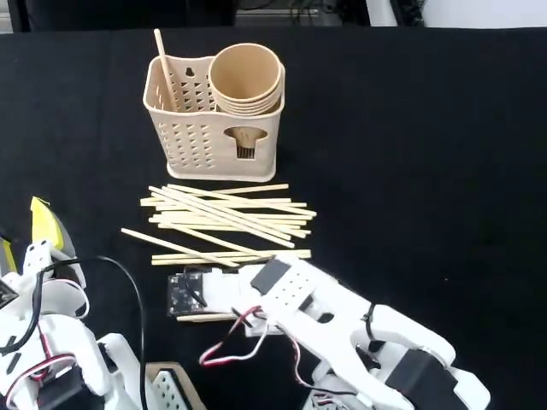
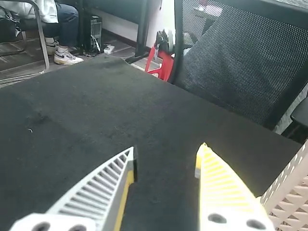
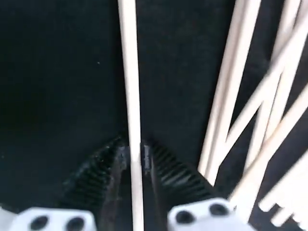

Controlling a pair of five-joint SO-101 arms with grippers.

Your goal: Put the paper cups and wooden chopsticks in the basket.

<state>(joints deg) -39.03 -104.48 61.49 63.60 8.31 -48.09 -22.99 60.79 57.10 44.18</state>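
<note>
A black cloth covers the table (image 1: 410,154). Toward its far side stands the basket (image 1: 201,141), with a stack of cups (image 1: 246,77) at one end and an upright stick (image 1: 164,64) leaning at the other. Just in front of it, the chopsticks (image 1: 226,218) lie in a loose, crisscrossed pile on the cloth. The right tool (image 3: 136,151) sits low at the pile's near edge, clamped on a single chopstick (image 3: 129,72). The left tool (image 2: 167,148) hangs over bare cloth with its fingers apart, holding nothing. Beyond the table's edge are a mesh chair (image 2: 240,62), a red object (image 2: 161,57) and the floor (image 2: 24,67).
</note>
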